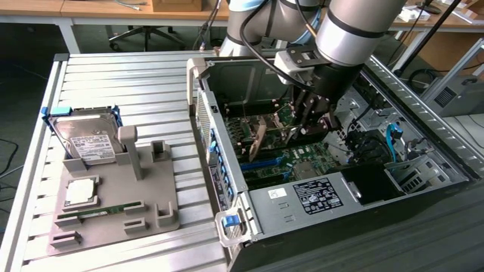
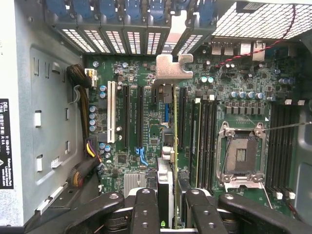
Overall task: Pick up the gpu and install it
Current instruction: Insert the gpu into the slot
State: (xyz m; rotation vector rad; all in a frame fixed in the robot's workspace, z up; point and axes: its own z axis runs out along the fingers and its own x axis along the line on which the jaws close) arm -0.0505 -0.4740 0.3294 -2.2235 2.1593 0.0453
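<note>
While the gpu (image 2: 174,146) stands on edge inside the open computer case (image 1: 226,170), the claw (image 2: 169,214) pinches it between its dark fingers (image 2: 146,212), one on each face of the card. In the wrist view the card runs straight out from the claw over the motherboard (image 2: 234,97), its silvery bracket (image 2: 173,68) at the far end close to the row of rear slot covers (image 2: 122,41). It appears lined up with one of the long expansion slots, though whether its edge is already seated I cannot tell. Beside it lies the empty processor socket (image 2: 242,156). In the exterior view the claw (image 1: 309,122) reaches down into the case. On the slatted tabletop (image 1: 113,73), at the exterior view's left, a grey fixture (image 1: 113,198) holds a hard drive (image 1: 89,141), a processor (image 1: 81,192) and a green memory stick (image 1: 102,212).
</note>
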